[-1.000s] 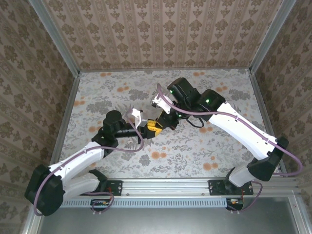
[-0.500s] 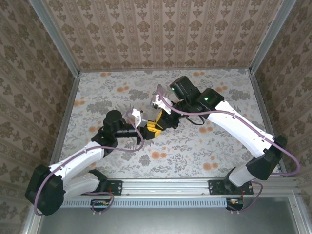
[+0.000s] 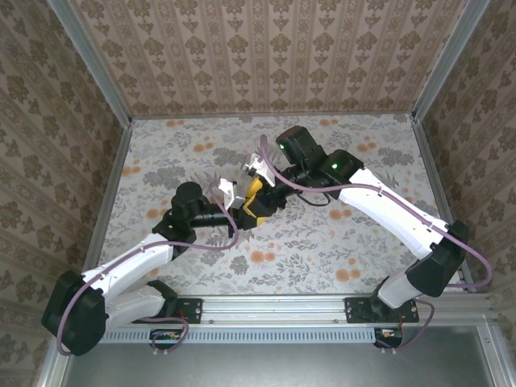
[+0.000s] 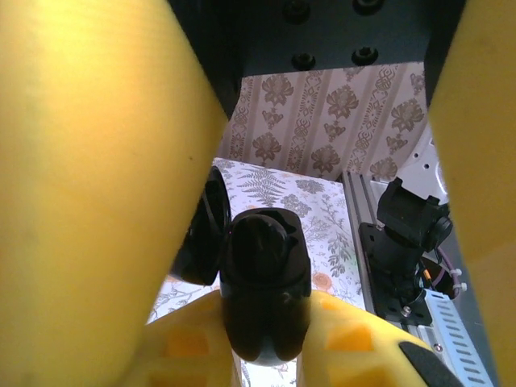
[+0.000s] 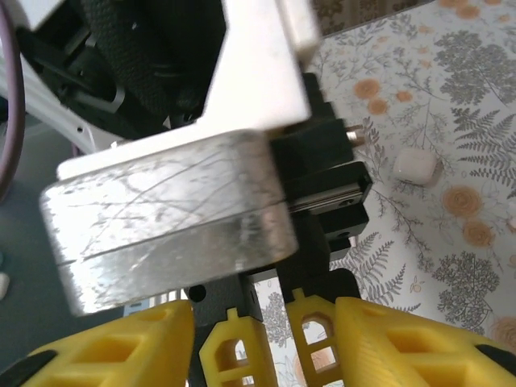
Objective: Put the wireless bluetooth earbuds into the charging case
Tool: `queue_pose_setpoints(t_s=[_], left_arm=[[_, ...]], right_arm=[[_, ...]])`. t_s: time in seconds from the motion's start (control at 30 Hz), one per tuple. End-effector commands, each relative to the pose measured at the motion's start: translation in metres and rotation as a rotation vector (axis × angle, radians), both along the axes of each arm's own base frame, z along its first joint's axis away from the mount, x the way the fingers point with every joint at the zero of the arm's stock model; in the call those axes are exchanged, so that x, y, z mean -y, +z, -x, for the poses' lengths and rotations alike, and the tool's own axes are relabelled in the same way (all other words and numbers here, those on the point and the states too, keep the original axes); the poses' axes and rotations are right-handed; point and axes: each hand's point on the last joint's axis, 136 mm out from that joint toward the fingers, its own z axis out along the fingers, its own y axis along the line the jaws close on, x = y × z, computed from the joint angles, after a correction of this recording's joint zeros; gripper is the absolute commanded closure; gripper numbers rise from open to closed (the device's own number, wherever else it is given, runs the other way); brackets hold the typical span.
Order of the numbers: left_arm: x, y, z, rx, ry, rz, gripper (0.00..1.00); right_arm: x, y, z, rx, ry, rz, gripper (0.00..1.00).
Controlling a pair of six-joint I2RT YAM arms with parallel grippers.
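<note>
Left hand [image 3: 244, 213] fingers pinch a small black object. Right hand [image 3: 257, 200] opens just beside it.

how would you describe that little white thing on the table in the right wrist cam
In the right wrist view, look at the floral table on the right. Just past the black bracket lies a small white rounded block, plain against the printed ferns and orange flowers.
</note>
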Motion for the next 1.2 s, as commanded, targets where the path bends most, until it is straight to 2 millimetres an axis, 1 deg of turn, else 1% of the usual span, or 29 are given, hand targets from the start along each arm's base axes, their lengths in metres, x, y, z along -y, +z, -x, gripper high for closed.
queue_pose_setpoints(t_s=[0.0, 0.17, 0.2, 0.27, 0.37, 0.5, 0.57, 0.6, 0.67, 0.73, 0.8, 0.9, 0.97, 1.0, 1.03, 1.17], left_arm=[[0.004, 0.025, -0.002, 0.095, -0.002, 0.055, 1.00], [0.004, 0.024, -0.008, 0.109, 0.031, 0.050, 1.00], [0.003, 0.022, -0.011, 0.109, 0.047, 0.046, 1.00], [0.003, 0.019, -0.016, 0.111, 0.079, 0.038, 1.00], [0.001, 0.018, -0.023, 0.113, 0.122, 0.032, 1.00], [-0.004, 0.019, -0.033, 0.119, 0.189, 0.028, 1.00], [-0.009, 0.017, -0.039, 0.114, 0.232, 0.016, 1.00], [-0.013, 0.017, -0.045, 0.115, 0.275, 0.009, 1.00], [-0.020, 0.017, -0.049, 0.115, 0.318, 0.006, 1.00], [-0.029, 0.016, -0.053, 0.112, 0.367, 0.005, 1.00], [-0.038, 0.013, -0.058, 0.099, 0.411, 0.004, 1.00], [-0.046, 0.011, -0.062, 0.079, 0.441, -0.006, 1.00], [-0.049, 0.012, -0.063, 0.073, 0.443, -0.009, 1.00], [-0.050, 0.011, -0.063, 0.070, 0.442, -0.009, 1.00], [-0.050, 0.011, -0.062, 0.070, 0.437, -0.009, 1.00], [-0.044, 0.016, -0.048, 0.120, 0.351, 0.026, 1.00]], right_arm=[[0.008, 0.033, -0.008, 0.034, -0.109, -0.064, 0.47], [0.025, 0.054, -0.017, 0.049, -0.260, -0.076, 0.46], [0.031, 0.064, -0.014, 0.063, -0.285, -0.100, 0.46], [0.040, 0.072, -0.014, 0.073, -0.340, -0.122, 0.45], [0.057, 0.074, -0.020, 0.079, -0.451, -0.130, 0.42], [0.090, 0.064, -0.039, 0.057, -0.635, -0.097, 0.40], [0.109, 0.052, -0.050, 0.020, -0.744, -0.073, 0.40], [0.118, 0.045, -0.056, -0.005, -0.792, -0.063, 0.40], [0.132, 0.031, -0.066, -0.047, -0.866, -0.040, 0.40], [0.141, 0.016, -0.074, -0.076, -0.910, -0.010, 0.40], [0.148, -0.004, -0.083, -0.102, -0.952, 0.041, 0.40], [0.151, -0.034, -0.098, -0.153, -0.977, 0.119, 0.40], [0.149, -0.052, -0.108, -0.188, -0.982, 0.155, 0.40], [0.147, -0.068, -0.115, -0.219, -0.979, 0.185, 0.40], [0.145, -0.077, -0.121, -0.237, -0.977, 0.199, 0.41], [0.145, -0.111, -0.144, -0.316, -0.987, 0.251, 0.44]])
